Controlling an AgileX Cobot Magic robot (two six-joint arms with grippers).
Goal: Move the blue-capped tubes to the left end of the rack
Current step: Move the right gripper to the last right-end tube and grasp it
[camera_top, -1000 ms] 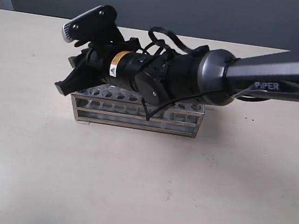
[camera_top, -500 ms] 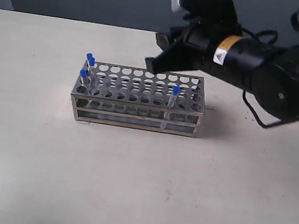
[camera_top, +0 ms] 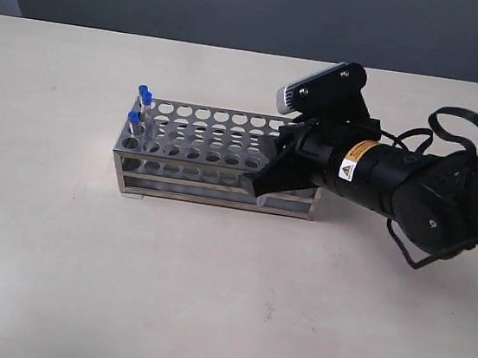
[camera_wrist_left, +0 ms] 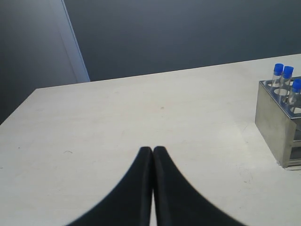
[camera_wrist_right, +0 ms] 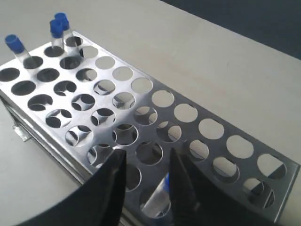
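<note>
Right gripper (camera_wrist_right: 146, 154) low over the front row toward the right end of the rack (camera_top: 187, 192), jaws parted either side of one blue-capped tube (camera_wrist_right: 159, 195), not clamped: close against one finger, a gap showing at the other. Left gripper (camera_wrist_left: 153, 151) pressed closed with nothing between the fingers, hanging above the table (camera_top: 207, 297), well apart from the rack's left end.

Pale table under everything. Dark right arm (camera_top: 430, 189) reaching in from the right, hiding the rack's right front corner in the exterior view. Steel rack lying lengthwise across the table. At its left end, three blue-capped tubes (camera_top: 133, 117) upright and close together: two at the back corner, one nearer the front.
</note>
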